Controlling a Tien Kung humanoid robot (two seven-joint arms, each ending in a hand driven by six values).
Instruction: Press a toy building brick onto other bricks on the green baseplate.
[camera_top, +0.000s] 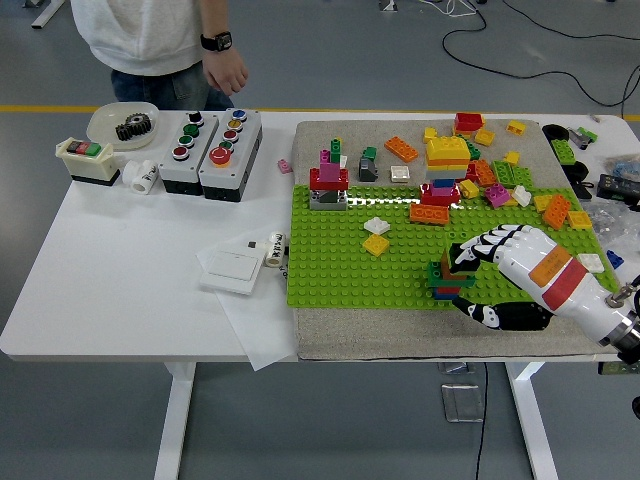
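Bricks of hard plastic are what the robot works with, and from where I stand the right hand (505, 272) has its fingers (480, 245) curled over the top of a small brick stack (450, 275), with the thumb low at the near side; they look pinched on the topmost brown brick (455, 262), though I cannot see the contact exactly. The stack stands on the green baseplate (330, 260), close to its near edge and about midway between its left and right ends. I judge the brick to be light, stiff and rather smooth, so it can slip sideways out of a loose pinch, but it will not bend or break under a firm push. The best place to hold seems to be the two opposite side walls, and the pressing should go straight down on the top face so the studs meet evenly; a tilted push could jam one edge or topple the narrow stack. The baseplate lies on a grey mat (330, 340) at the right half of the tabletop (120, 270), which may give a little under pressure. Other towers, a pink and red one (329, 180) and a yellow one (446, 165), stand near the far edge of the baseplate, well apart from the hand. A person (160, 40) stands at the far left corner, one hand (226, 70) hanging free above the tabletop edge. The left arm I do not see.
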